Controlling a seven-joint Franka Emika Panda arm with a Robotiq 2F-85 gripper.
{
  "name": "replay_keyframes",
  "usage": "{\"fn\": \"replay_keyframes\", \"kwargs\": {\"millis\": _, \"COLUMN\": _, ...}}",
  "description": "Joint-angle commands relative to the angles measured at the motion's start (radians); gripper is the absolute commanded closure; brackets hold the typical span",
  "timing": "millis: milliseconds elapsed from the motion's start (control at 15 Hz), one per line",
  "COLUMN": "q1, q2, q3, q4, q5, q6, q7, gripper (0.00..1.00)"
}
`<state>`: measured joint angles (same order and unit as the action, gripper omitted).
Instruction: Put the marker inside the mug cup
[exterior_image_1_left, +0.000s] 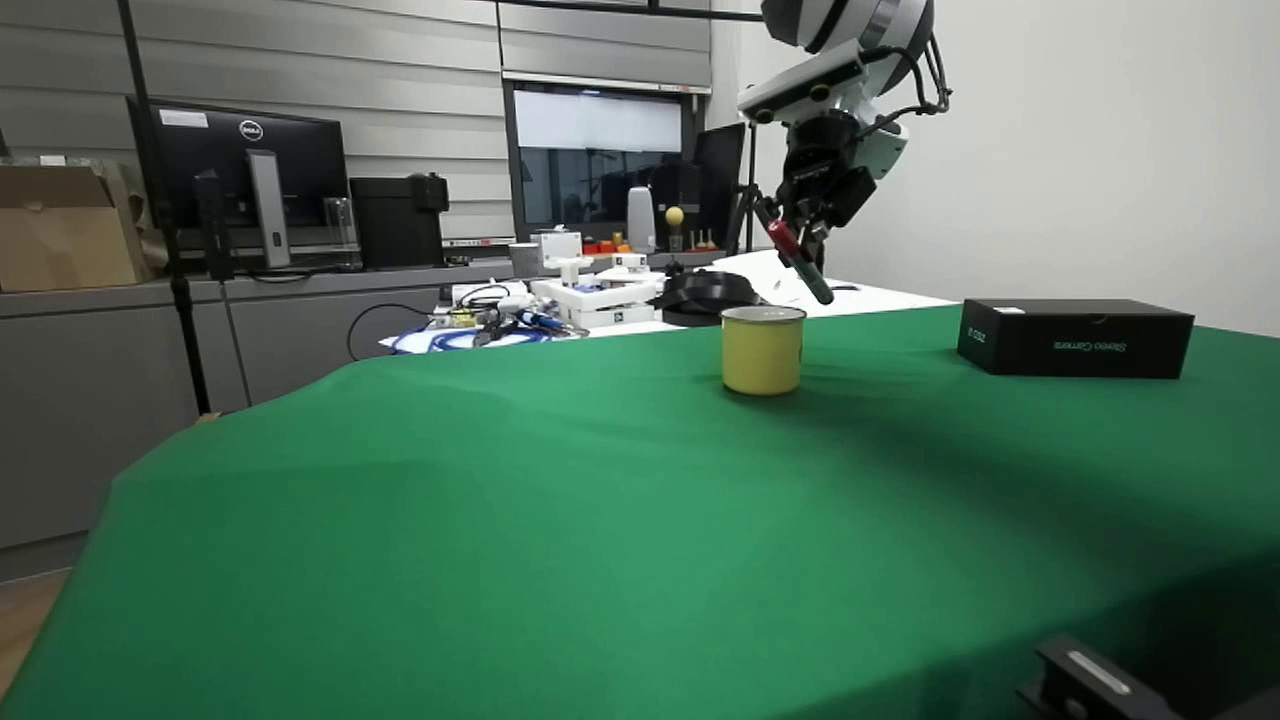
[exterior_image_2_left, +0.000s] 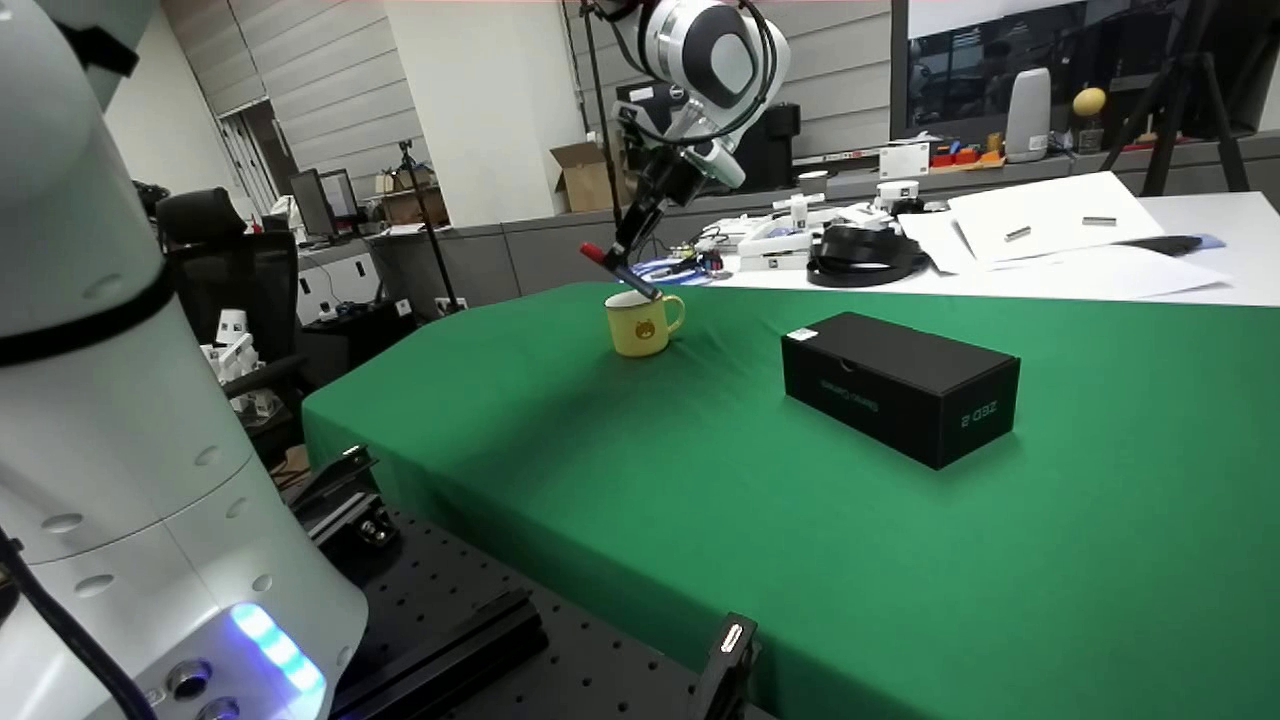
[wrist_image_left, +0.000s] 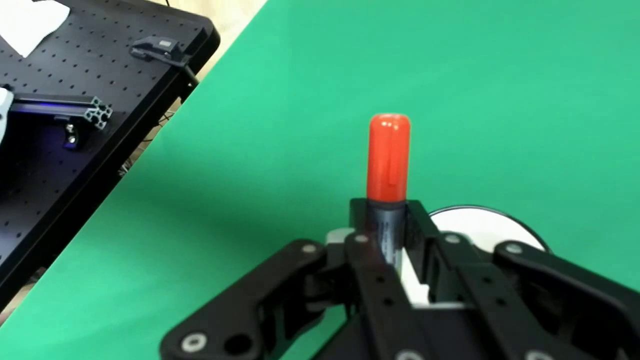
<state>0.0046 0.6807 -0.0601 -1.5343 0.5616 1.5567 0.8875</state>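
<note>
Slim cylindrical marker (wrist_image_left: 388, 160), red cap and dark barrel: up in the air, tilted, cap uppermost. My black two-fingered gripper (wrist_image_left: 386, 214) has it, fingers clamped on the barrel right beside the cap, one on each side in the wrist view.

Pale yellow cylindrical mug (exterior_image_1_left: 762, 358), dark-rimmed and white inside: upright on the green cloth (exterior_image_1_left: 500, 500). Marker is outside it. In an exterior view the marker's lower end (exterior_image_1_left: 820, 291) shows higher than the rim and off to picture right, gap visible. In an exterior view the marker's dark tip (exterior_image_2_left: 648, 290) overlaps the mug mouth; from there I cannot tell whether it is over the mouth or in front of it. Handle (exterior_image_2_left: 676, 313) and small brown animal-face print (exterior_image_2_left: 646, 329) seen from that side. In the wrist view my fingers cover part of the mug.

Farther out on the cloth, well apart from the mug: black rectangular box (exterior_image_2_left: 900, 388), lettered, small white label at one corner. Black perforated plate (wrist_image_left: 75, 65) just beside the cloth. Beyond the cloth, white table (exterior_image_2_left: 1240, 225) with loose white papers (exterior_image_2_left: 1050, 205).
</note>
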Motion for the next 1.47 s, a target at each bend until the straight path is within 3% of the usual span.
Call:
{"fn": "replay_keyframes", "kwargs": {"millis": 0, "q1": -0.008, "q2": 0.015, "q3": 0.026, "q4": 0.054, "q5": 0.06, "q6": 0.001, "q7": 0.05, "gripper": 0.95}}
{"fn": "replay_keyframes", "kwargs": {"millis": 1067, "q1": -0.024, "q2": 0.112, "q3": 0.032, "q4": 0.055, "q5": 0.185, "q6": 0.048, "q7": 0.026, "gripper": 0.95}}
{"fn": "replay_keyframes", "kwargs": {"millis": 1133, "q1": -0.023, "q2": 0.113, "q3": 0.033, "q4": 0.058, "q5": 0.186, "q6": 0.042, "q7": 0.032, "gripper": 0.63}}
{"fn": "replay_keyframes", "kwargs": {"millis": 1200, "q1": -0.022, "q2": 0.107, "q3": 0.035, "q4": 0.062, "q5": 0.183, "q6": 0.037, "q7": 0.03, "gripper": 0.53}}
{"fn": "replay_keyframes", "kwargs": {"millis": 1400, "q1": -0.016, "q2": 0.077, "q3": 0.038, "q4": 0.081, "q5": 0.173, "q6": 0.025, "q7": 0.034, "gripper": 0.33}}
